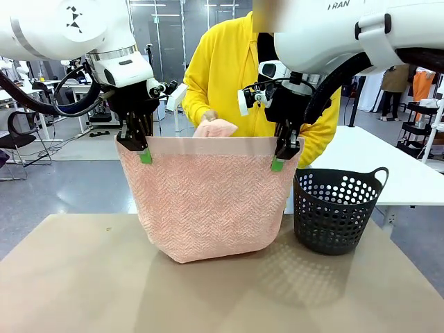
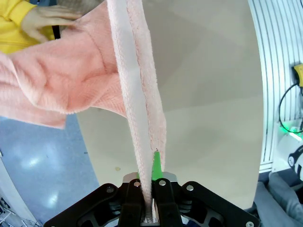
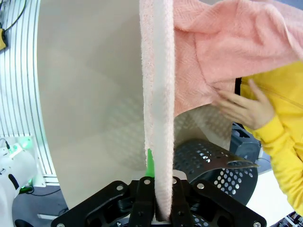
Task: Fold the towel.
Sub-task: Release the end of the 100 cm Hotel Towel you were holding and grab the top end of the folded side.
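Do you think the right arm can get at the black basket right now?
Probably not freely: the right gripper is shut on a top corner of the towel, though the basket stands unobstructed close by.

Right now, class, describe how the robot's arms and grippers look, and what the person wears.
The left arm and right arm are white rounded shells; the left bears a black geometric logo, the right dark lettering. Black cables loop beside each wrist. The left gripper and right gripper are black, fingers tipped with green pads. The person wears a yellow long-sleeved hoodie.
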Controlling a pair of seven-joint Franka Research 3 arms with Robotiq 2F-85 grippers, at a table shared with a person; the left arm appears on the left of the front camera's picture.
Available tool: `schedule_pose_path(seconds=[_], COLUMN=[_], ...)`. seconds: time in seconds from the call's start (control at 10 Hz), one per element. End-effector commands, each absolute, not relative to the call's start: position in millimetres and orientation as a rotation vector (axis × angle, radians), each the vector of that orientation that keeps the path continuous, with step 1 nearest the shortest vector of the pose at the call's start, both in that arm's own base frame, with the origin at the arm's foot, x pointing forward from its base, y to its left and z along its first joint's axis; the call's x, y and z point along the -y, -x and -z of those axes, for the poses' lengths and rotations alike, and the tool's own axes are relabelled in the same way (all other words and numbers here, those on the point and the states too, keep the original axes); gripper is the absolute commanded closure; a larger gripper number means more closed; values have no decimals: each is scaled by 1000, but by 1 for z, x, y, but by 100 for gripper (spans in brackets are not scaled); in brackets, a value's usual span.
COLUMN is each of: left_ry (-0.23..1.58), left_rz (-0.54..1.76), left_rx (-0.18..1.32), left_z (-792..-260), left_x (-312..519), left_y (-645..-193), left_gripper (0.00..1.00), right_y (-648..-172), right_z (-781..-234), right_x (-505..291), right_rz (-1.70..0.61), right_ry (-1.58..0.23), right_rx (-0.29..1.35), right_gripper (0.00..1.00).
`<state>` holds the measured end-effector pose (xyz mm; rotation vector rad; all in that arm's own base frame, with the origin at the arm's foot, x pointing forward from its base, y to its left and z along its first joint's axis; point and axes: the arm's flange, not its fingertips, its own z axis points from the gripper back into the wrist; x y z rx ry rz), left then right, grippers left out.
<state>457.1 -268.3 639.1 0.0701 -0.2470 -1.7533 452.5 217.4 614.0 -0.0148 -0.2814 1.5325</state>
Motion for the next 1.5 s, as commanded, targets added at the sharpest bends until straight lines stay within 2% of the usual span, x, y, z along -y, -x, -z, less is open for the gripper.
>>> schedule_pose_path(seconds=[0.0,1.4], left_ry=[-73,-73], left_rz=[1754,1754], left_rx=[245,245], left_z=[-639,-639], left_x=[268,268], left_y=[-457,-457], left_gripper=[100,100], right_y=[-452,-452], right_z=[-615,-615], right_x=[-217,-217], right_rz=[-1534,-1534], right_ry=[16,16], right_rx=[281,281], right_gripper=[100,100])
